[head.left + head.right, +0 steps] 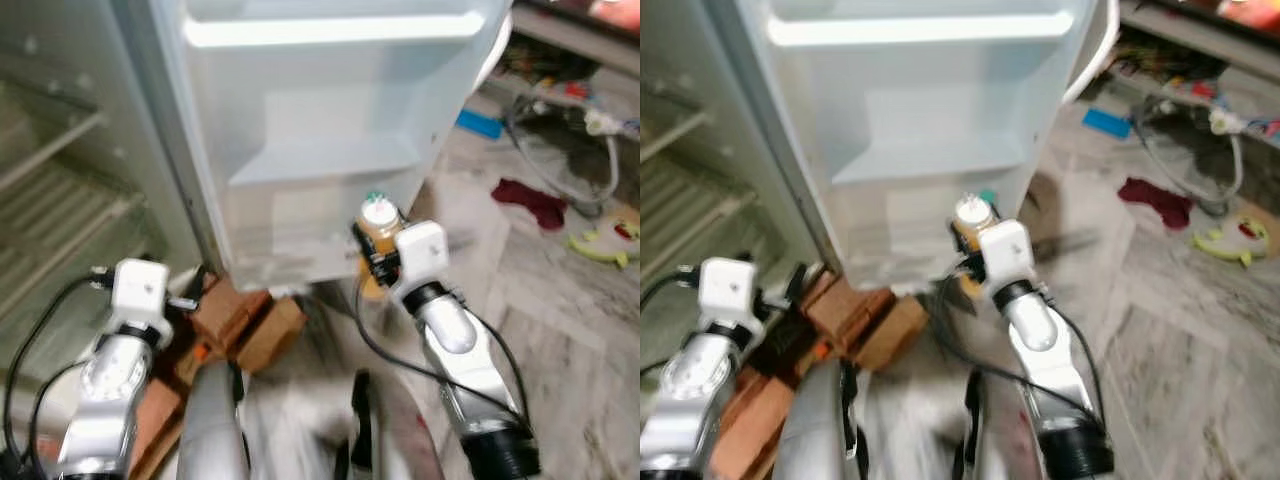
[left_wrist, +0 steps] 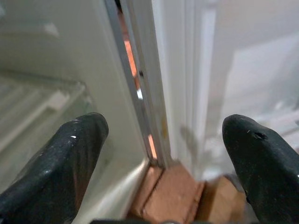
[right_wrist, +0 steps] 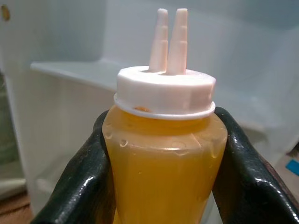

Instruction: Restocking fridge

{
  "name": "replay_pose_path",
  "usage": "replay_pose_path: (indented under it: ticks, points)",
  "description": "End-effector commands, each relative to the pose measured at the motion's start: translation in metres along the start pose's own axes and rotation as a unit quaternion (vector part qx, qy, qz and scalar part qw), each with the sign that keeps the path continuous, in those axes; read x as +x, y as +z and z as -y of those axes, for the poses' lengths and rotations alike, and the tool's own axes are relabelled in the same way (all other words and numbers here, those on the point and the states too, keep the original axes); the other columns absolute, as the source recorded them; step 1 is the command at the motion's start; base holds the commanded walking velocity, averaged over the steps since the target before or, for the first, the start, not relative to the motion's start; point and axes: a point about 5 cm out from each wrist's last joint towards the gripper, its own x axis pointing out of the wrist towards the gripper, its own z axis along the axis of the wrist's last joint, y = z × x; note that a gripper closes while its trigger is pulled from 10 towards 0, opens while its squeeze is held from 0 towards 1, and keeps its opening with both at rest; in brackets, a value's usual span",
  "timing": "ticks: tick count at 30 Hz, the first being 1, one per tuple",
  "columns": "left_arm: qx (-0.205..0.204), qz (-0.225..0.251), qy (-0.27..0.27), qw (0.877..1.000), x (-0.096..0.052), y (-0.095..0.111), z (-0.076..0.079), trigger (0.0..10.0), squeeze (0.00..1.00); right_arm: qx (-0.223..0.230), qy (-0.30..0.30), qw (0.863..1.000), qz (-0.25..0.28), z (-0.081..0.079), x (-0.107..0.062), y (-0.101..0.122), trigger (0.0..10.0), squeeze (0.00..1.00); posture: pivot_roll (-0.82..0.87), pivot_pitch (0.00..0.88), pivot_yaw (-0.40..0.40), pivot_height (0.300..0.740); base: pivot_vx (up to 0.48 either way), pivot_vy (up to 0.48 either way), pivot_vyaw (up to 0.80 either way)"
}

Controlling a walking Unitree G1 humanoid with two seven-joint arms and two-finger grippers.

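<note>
Open fridge door (image 1: 330, 120) dead ahead; its lower door shelf (image 1: 320, 165) bare, room above it. Right gripper (image 3: 163, 154) clamped round sauce bottle (image 1: 378, 225), just before the door's bottom bin. Left gripper (image 2: 163, 154) spread, facing door's hinge edge; bricks (image 1: 245, 320) block the floor below. Fridge's wire shelves (image 1: 60, 200) lie open at left.

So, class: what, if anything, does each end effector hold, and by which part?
The right end effector grips a yellow squeeze bottle with a white twin-nozzle cap by its upper body, just under the cap. The left end effector is open, holding nothing.
</note>
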Motion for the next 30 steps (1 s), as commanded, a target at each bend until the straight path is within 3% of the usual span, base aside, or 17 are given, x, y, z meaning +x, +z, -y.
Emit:
replay_pose_path:
  ticks: [1, 10, 15, 21, 28, 30]
  points:
    - [-0.002, -0.001, -0.011, 1.000, 0.000, 0.000, 0.008, 10.0, 0.00, -0.002, -0.017, 1.000, 0.016, 0.013, -0.003, 0.005, 10.0, 0.00, 0.01, 0.120, -0.047, 0.582, 0.292, 0.000, 0.00]
    - [0.002, -0.004, -0.001, 1.000, 0.002, 0.000, 0.008, 10.0, 0.00, 0.007, 0.027, 0.999, 0.020, 0.002, 0.000, 0.008, 10.0, 0.00, 0.01, 0.124, -0.046, 0.582, 0.124, 0.000, 0.00]
    - [0.009, -0.006, 0.011, 1.000, 0.001, -0.001, 0.005, 10.0, 0.00, 0.014, 0.036, 0.999, 0.021, 0.000, 0.000, 0.007, 10.0, 0.00, 0.01, 0.129, -0.051, 0.557, 0.000, 0.000, 0.00]
    - [0.028, -0.007, 0.053, 0.998, -0.001, 0.000, -0.009, 10.0, 0.00, 0.002, 0.070, 0.997, 0.035, -0.009, 0.009, 0.013, 10.0, 0.00, 0.03, 0.145, -0.054, 0.512, 0.000, 0.000, 0.00]
    - [0.035, -0.009, 0.058, 0.998, -0.009, 0.000, -0.013, 10.0, 0.00, -0.017, 0.095, 0.995, 0.036, -0.013, 0.021, 0.010, 10.0, 0.00, 0.06, 0.175, -0.054, 0.512, 0.000, 0.000, 0.00]
    - [0.040, -0.012, 0.065, 0.997, -0.012, 0.000, -0.018, 10.0, 0.00, -0.044, 0.100, 0.993, 0.034, -0.013, 0.032, 0.006, 10.0, 0.00, 0.07, 0.183, -0.055, 0.512, 0.000, 0.000, 0.00]
